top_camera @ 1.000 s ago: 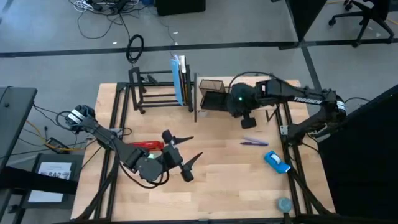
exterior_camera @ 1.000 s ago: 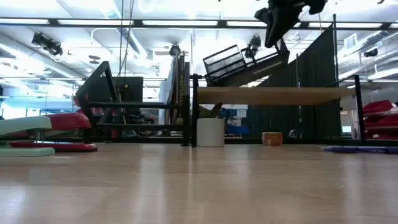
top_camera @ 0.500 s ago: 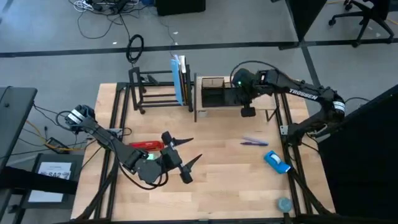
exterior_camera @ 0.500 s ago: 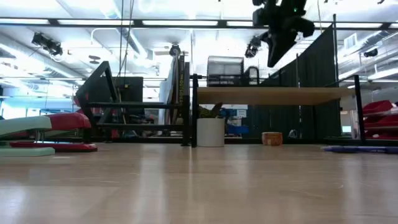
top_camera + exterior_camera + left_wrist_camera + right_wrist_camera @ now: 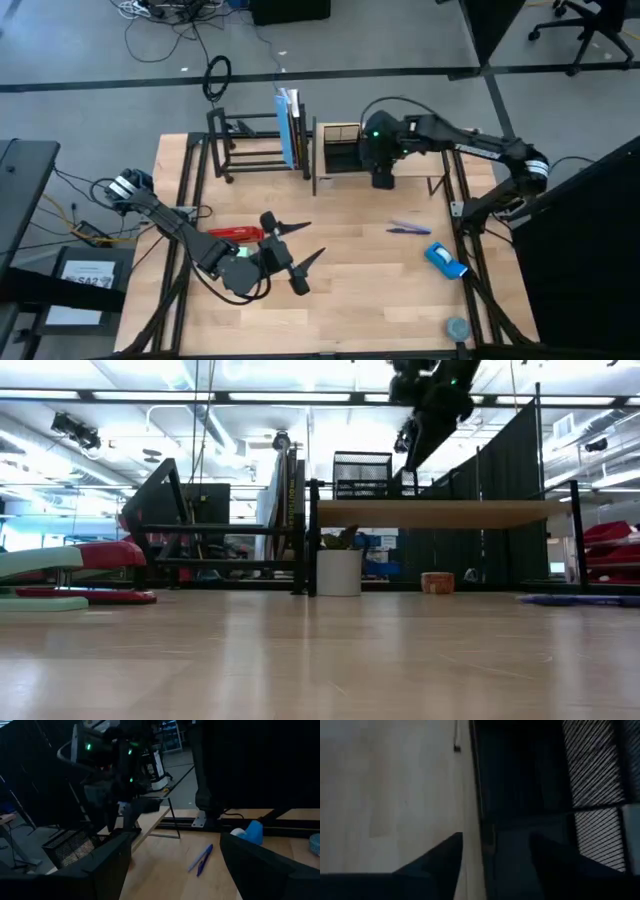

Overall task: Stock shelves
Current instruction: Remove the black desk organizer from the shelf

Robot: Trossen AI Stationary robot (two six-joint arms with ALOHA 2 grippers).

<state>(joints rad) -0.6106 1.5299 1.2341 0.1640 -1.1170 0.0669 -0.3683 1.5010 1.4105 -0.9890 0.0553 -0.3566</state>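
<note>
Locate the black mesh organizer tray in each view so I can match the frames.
High view: mesh tray sits on the wood plank shelf, at its left end, just left of the right end effector.
Low view: on top of the shelf, left end, at.
Left wrist view: lower left, at.
Right wrist view: mesh fills the right side, at.
Shared landmark: the wood plank shelf under the tray.

Open tabletop lies in front; the mesh tray crowds the wood shelf.
</note>
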